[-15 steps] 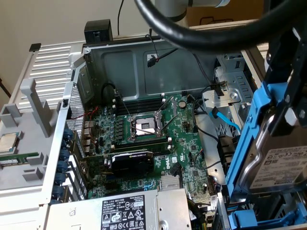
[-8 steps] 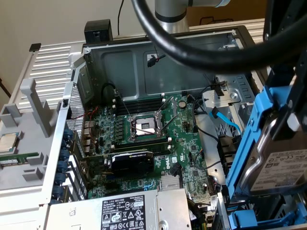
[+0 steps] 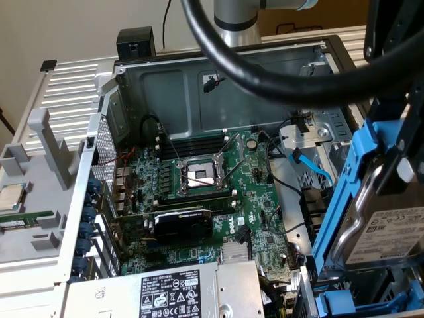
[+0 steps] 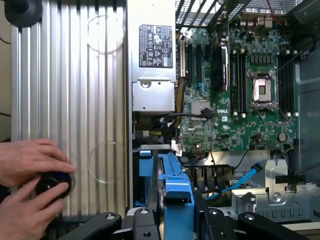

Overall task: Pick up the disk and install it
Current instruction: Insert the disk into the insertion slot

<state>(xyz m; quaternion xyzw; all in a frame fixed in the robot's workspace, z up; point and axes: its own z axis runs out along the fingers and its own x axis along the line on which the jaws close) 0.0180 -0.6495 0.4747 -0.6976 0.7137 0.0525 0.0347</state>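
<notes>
- At the exterior view's right, over the front end of the open computer case [image 3: 199, 63], the disk [image 3: 391, 232] stands on edge with its white label showing, clipped in its blue carrier frame [image 3: 344, 199].
- Your gripper [image 4: 176, 220] is clamped on the disk. In the wrist view the blue frame sits pinched between the fingers, which grip its sides rather than the metal body.
- By my judgement the disk is lifted and not yet seated, so alignment matters most now — have the carrier's long edges parallel to the bay walls before it goes in.
- Mind the blue SATA cable [image 3: 317, 169] and the loose black leads near it. They lie just beside the carrier's path and could snag or get trapped under the frame.
- Go slowly and straight, because a tilted carrier will likely jam on its rails, and the motherboard [image 3: 252, 199] is close alongside.
- A person's hands [image 4: 25, 170] rest on a black knob [image 4: 50, 186] on the ribbed table, well apart from the case — a sensible place for them.
</notes>
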